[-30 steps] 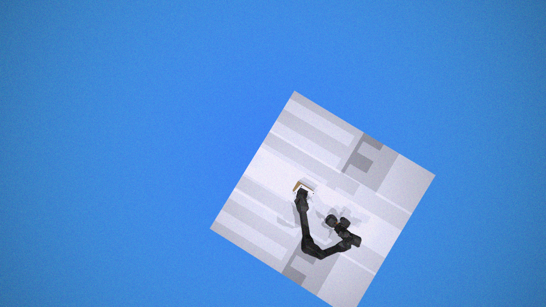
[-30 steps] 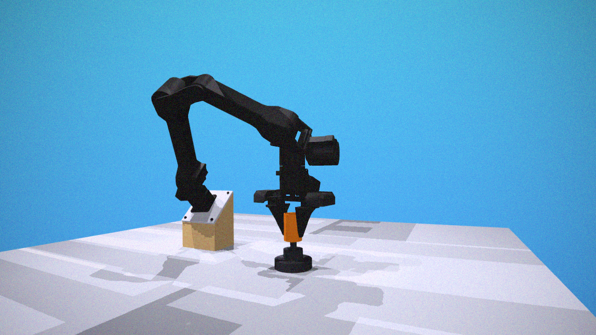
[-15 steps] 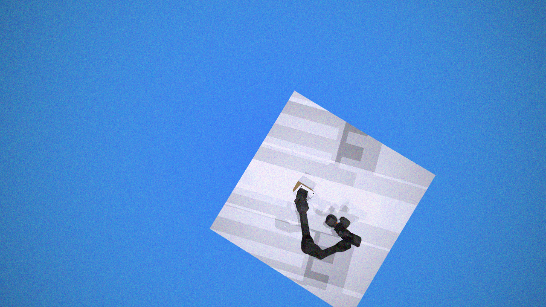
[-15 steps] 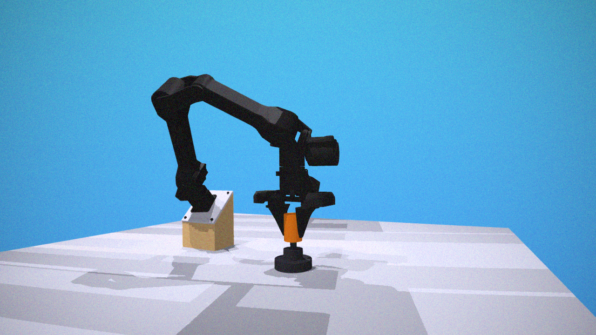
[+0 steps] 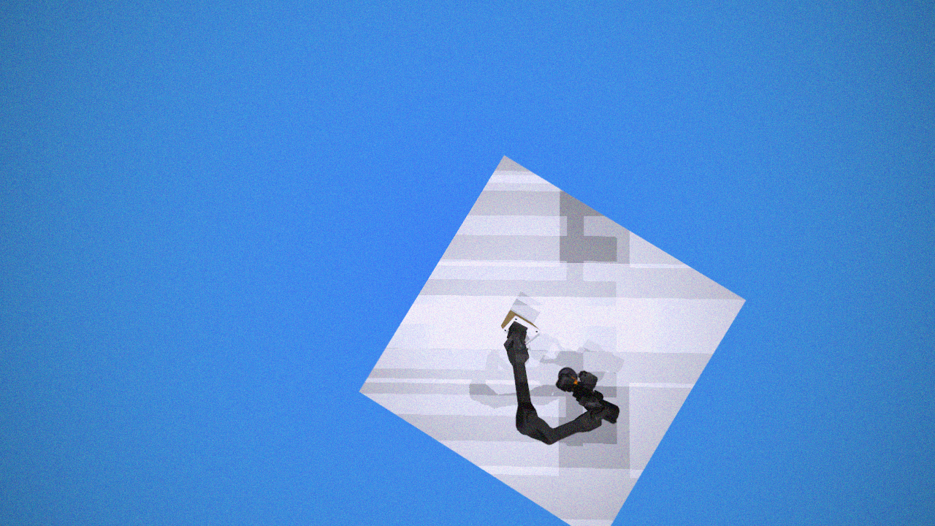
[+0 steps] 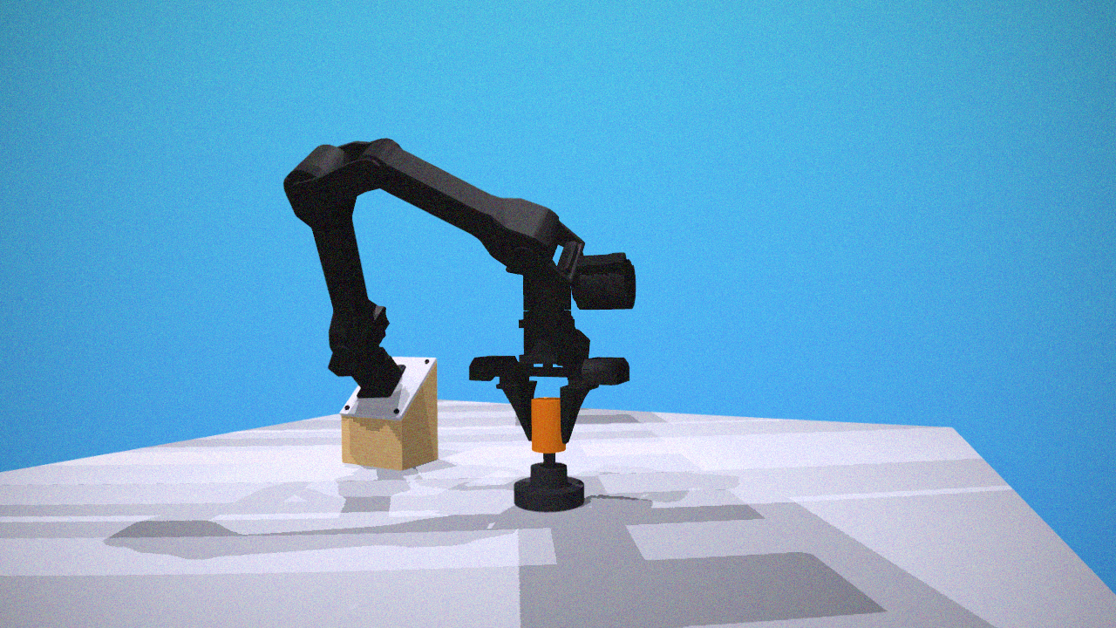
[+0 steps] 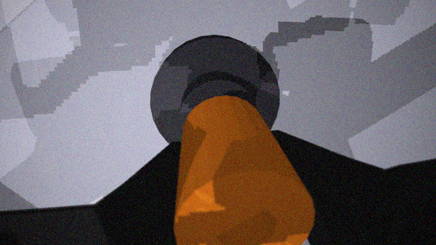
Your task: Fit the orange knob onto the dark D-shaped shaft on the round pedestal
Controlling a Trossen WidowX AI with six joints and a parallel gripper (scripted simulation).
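The orange knob [image 6: 546, 424] [image 7: 235, 160] is upright between my fingers. My gripper [image 6: 549, 439] points straight down and is shut on the knob. The round dark pedestal [image 6: 548, 494] [image 7: 214, 54] stands on the table below it. A short length of the dark shaft [image 6: 549, 458] shows between the knob's bottom and the pedestal's raised middle, so the knob sits above the pedestal, over the shaft's top. The knob's hole and the shaft's flat side are hidden. In the top view only a sliver of the orange knob [image 5: 575, 381] shows.
The arm's wooden base block [image 6: 371, 441] with a white sloped plate [image 6: 417, 373] stands behind and left of the pedestal in the exterior view. Patchy shadows lie across the pale table [image 5: 679, 281] [image 6: 897, 453]. Blue background surrounds its edges.
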